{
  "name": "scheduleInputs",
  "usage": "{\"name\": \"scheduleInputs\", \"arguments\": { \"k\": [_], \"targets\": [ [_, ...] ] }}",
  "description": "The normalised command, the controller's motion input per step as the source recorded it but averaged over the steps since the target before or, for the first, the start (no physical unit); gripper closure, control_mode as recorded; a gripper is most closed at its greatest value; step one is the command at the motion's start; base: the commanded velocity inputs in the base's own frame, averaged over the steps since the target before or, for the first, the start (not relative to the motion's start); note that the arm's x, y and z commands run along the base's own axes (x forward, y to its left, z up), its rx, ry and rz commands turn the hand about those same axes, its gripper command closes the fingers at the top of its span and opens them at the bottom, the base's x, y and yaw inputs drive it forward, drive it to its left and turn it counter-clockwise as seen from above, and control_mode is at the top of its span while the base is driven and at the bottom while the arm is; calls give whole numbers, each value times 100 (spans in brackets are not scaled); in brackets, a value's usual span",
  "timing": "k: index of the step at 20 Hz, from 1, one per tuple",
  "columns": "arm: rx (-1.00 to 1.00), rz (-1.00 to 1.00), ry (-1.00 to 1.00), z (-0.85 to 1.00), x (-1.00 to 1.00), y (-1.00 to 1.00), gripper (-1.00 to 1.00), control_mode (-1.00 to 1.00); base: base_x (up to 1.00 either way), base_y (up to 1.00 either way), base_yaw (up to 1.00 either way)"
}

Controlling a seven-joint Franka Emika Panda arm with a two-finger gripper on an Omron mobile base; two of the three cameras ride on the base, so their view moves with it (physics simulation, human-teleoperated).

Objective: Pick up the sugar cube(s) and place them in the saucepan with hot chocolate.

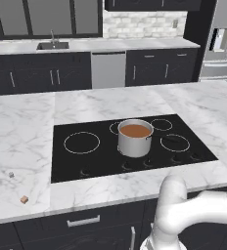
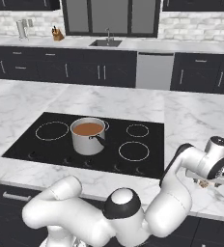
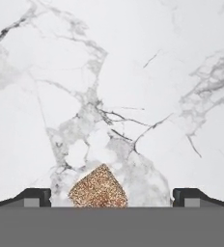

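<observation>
The robot's arm is built of smooth, glossy white rounded segments, thick and tube-like, bulging at each bend. In the lower middle of the right base view a joint wears a dark, near-black domed cap, and a dark band rings the elbow further right. Near the right edge, the wrist ends in a white cylinder with a dark grey top disc. In the hand view, the gripper shows two small dark fingertips with angular, stepped outlines at the bottom.

Bare marble counter around brown cube
</observation>
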Motion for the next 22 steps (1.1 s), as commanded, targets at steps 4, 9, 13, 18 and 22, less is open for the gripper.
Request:
{"name": "scheduleInputs", "arguments": {
  "k": [4, 9, 13, 18, 22],
  "targets": [
    [0, 0, 1, -20, 0, 0, -100, -100, 0, 0, 0],
    [0, 0, 3, -35, 0, 0, -100, -100, 0, 0, 0],
    [0, 0, 8, -19, 0, 1, -100, -100, 0, 0, 0],
    [0, 0, 10, -12, 0, 0, 100, -100, 0, 0, 0],
    [0, 0, 10, -13, 0, 0, 100, -100, 0, 0, 0]
  ]
}}
